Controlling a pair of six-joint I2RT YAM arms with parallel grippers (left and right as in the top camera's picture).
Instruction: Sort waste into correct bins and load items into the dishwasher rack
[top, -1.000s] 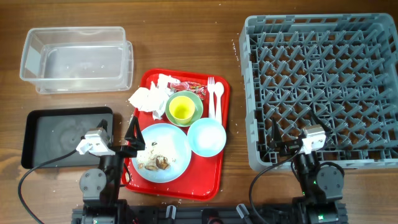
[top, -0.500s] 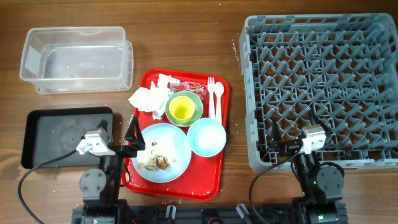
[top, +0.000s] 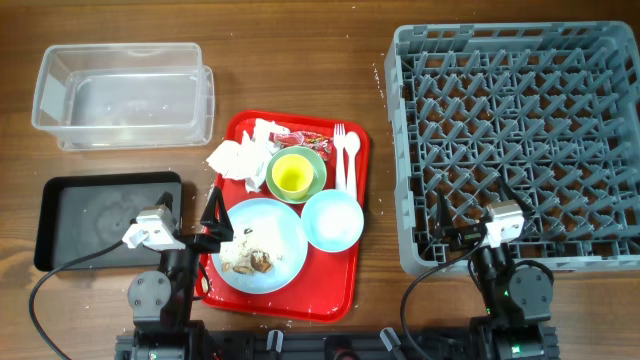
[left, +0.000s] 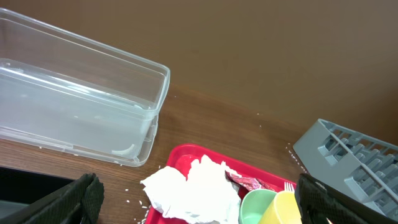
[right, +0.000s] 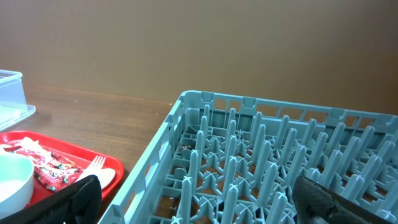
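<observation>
The left arm (top: 155, 295) and the right arm (top: 510, 290) sit folded low at the near side. The left gripper (left: 199, 194) looks toward the far side. Its black fingers (left: 74, 199) are spread wide and hold nothing. The right gripper (right: 198, 196) is spread wide too, with nothing between its fingers (right: 326, 199).

One plate (top: 282, 233), two bowls (top: 332, 220) (top: 318, 164), one cup (top: 292, 177), one fork (top: 340, 152), one spoon (top: 352, 148), one clear tub (top: 206, 100), one black tray (top: 62, 228), one rack (top: 401, 150)

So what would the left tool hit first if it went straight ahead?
Hard to say: the crumpled white napkins on the red tray are ahead of the left tool, but it points almost level and depth is unclear, so it might pass above them.
</observation>
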